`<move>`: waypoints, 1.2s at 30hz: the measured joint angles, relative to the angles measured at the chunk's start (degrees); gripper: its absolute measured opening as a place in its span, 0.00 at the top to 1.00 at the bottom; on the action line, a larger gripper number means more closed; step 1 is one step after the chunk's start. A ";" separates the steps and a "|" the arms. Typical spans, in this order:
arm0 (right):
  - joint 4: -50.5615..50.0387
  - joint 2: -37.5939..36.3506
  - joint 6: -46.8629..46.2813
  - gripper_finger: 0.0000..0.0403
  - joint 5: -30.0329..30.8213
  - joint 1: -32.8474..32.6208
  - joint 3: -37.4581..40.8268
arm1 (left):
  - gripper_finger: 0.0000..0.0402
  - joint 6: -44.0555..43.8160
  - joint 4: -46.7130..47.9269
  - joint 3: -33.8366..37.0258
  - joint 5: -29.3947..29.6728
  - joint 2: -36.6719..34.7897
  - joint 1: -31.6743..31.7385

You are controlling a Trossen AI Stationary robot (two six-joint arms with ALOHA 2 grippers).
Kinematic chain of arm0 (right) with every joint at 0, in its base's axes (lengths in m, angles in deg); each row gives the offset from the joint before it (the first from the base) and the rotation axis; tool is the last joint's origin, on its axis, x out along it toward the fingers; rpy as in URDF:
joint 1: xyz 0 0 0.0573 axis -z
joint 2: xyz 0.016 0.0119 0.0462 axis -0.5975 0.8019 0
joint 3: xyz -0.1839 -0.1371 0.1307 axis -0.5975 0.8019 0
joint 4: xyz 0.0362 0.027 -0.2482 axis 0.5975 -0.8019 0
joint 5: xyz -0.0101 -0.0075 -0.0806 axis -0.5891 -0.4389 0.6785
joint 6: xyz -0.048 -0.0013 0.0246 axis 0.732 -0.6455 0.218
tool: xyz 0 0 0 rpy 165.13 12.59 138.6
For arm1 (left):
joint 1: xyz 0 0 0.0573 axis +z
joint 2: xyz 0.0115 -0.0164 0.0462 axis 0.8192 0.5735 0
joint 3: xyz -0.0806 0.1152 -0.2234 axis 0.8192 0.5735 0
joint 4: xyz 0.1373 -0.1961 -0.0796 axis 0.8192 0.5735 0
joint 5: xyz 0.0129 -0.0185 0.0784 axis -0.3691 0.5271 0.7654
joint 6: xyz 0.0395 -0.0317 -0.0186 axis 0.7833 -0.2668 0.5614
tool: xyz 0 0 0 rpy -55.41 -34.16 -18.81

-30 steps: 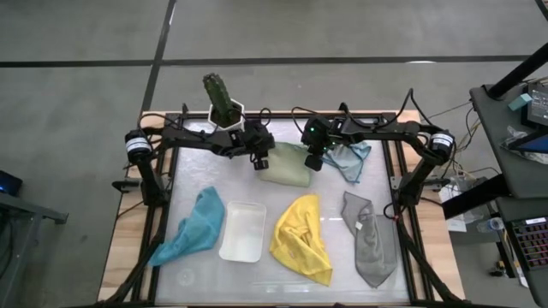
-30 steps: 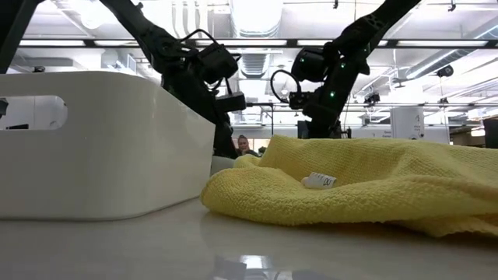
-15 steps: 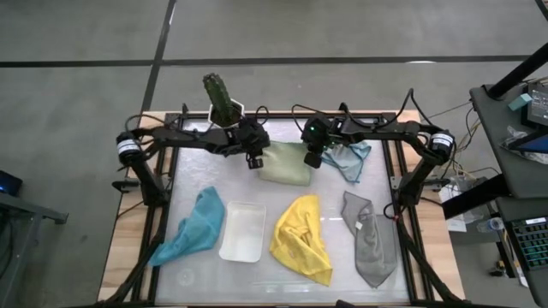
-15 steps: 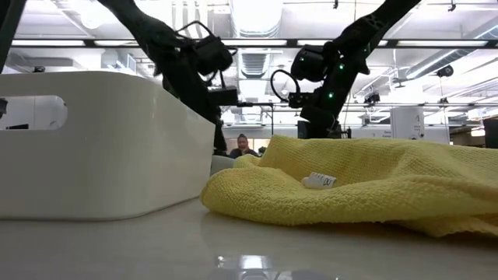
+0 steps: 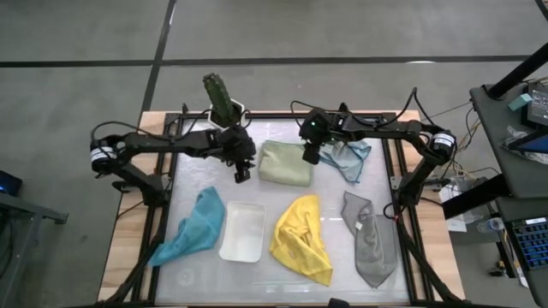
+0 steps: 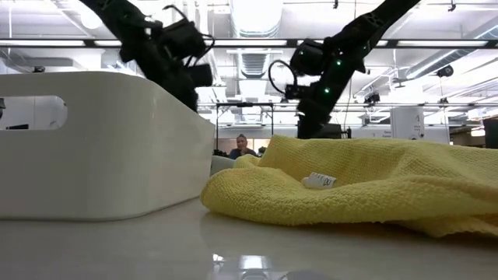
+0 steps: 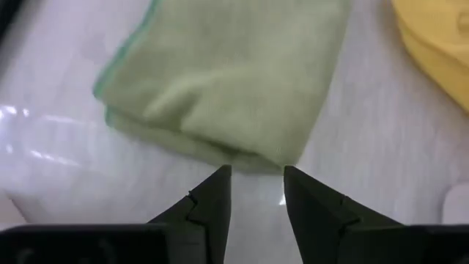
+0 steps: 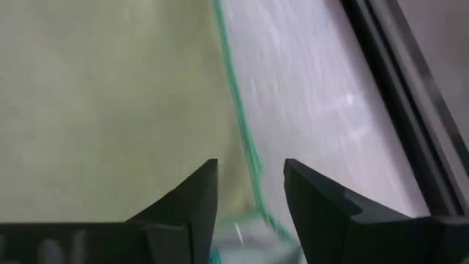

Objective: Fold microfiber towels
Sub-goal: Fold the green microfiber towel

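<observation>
The green towel (image 5: pixel 284 162) lies folded at the far middle of the tabletop (image 5: pixel 274 272). Both grippers, left (image 5: pixel 242 174) and right (image 5: pixel 311 156), hold their fingers open and empty beside it. Flatten the fold, then lift clear without snagging its edge.

Bright overhead lighting; table (image 5: pixel 282 272) glare; right wrist view blurred, perhaps motion.

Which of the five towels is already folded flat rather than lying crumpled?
The pale green towel at the back of the table, between the two end effectors: it is a neat rectangle, while the teal, yellow, grey and light blue ones lie rumpled.
</observation>
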 joint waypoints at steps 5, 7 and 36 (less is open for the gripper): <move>9.70 1.18 -0.57 0.63 -10.65 0.33 0.05 | 0.72 -3.86 -3.88 4.69 -1.67 -0.58 -0.25; 13.98 2.56 -1.93 0.63 -13.09 0.43 0.07 | 0.71 -4.46 -6.40 6.28 -1.97 -0.62 -0.36; 15.31 27.04 -2.62 0.65 -24.59 3.90 -21.58 | 0.57 -5.62 -24.21 9.72 -5.00 9.93 -1.35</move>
